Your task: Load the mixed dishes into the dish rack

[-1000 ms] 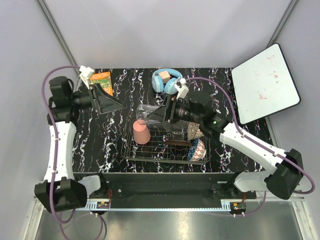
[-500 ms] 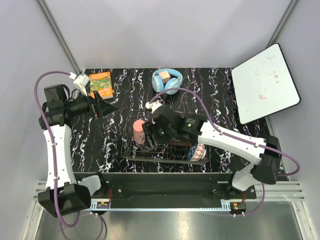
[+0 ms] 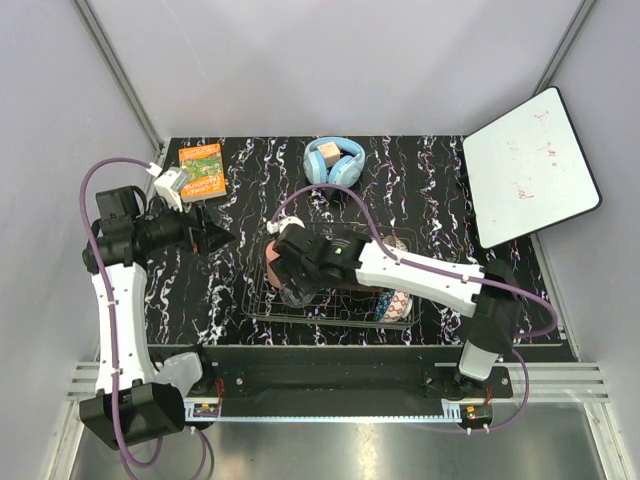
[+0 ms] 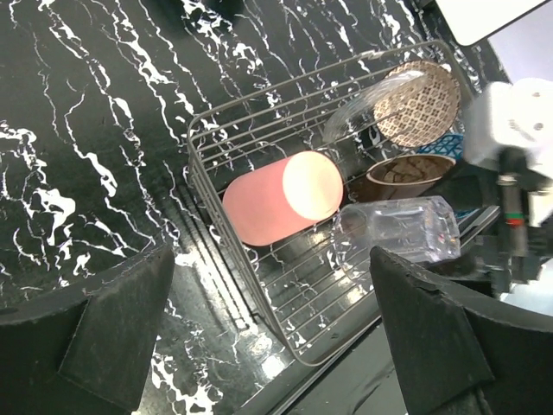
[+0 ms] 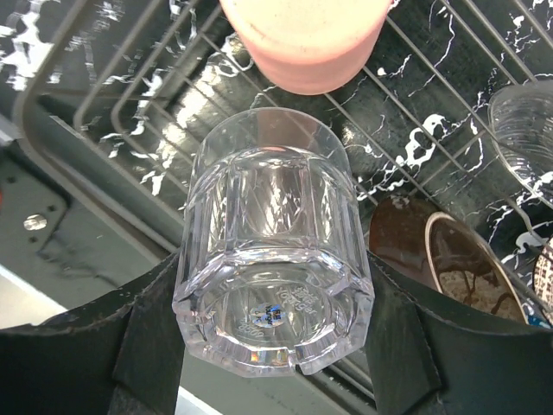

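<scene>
My right gripper [image 3: 288, 278] [image 5: 272, 346] is shut on the small clear glass tumbler [image 5: 272, 259] [image 4: 396, 230], gripping its base and holding it tilted, mouth down, just above the near left part of the dish rack [image 3: 262, 312] [image 4: 204, 169] [image 5: 52, 112]. The salmon-pink cup [image 4: 281, 197] [image 5: 302, 35] [image 3: 271, 262] stands upside down in the rack, next to the tumbler. The beige-brown patterned bowl [image 4: 421, 102] and the clear glass dish [image 4: 359, 114] [image 5: 527, 130] lean at the rack's far side. The blue-patterned bowl [image 3: 397, 298] stands at its right end. My left gripper [image 3: 222, 240] [image 4: 276, 346] is open and empty, left of the rack.
A dark brown bowl [image 4: 406, 173] [image 5: 458, 259] lies in the rack by the tumbler. Light-blue headphones [image 3: 333, 160] and an orange book [image 3: 201, 170] lie at the back of the black marbled table. A whiteboard [image 3: 530, 165] stands at the right.
My right arm has moved toward the near edge with the tumbler, coming down to the rack beside the pink cup. My left arm has pulled back a little to the left.
</scene>
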Robot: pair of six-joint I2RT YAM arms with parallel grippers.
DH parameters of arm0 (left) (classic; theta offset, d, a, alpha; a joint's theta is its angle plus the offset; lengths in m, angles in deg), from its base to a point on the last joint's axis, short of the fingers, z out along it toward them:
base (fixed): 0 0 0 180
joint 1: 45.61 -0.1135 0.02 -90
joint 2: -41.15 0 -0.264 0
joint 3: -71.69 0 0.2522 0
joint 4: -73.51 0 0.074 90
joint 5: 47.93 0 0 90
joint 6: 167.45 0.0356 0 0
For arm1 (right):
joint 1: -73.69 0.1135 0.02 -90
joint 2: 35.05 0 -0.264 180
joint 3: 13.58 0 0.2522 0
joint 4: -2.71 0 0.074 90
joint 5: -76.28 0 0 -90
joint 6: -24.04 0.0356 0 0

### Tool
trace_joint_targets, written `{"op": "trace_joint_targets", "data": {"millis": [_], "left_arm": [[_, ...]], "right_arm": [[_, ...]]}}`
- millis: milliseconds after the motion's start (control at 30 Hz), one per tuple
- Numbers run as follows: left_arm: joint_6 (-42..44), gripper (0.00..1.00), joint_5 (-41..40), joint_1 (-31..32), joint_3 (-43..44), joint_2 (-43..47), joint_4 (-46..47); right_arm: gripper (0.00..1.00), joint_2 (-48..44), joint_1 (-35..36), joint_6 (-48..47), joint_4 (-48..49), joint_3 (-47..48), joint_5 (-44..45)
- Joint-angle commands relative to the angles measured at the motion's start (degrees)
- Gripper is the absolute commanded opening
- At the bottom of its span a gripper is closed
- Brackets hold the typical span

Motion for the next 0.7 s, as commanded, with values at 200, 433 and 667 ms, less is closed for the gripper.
{"op": "trace_joint_targets", "data": {"millis": [200,433,667], "left_arm": [[3.5,0.99,-1.6,0.0,-1.2,3.2,0.2],[3.2,0.99,-0.9,0.0,-1.0,3.5,0.2],[3.1,0.99,-1.2,-0.1,-0.1,3.7,0.1]], "right_arm": [[0.0,6.6,0.2,-2.9,-1.5,4.3,0.8],[0.0,7.4,0.3,-4.0,-1.5,2.0,0.9],[0.03,8.9,0.3,-4.6,0.5,-0.2,-0.2]]}}
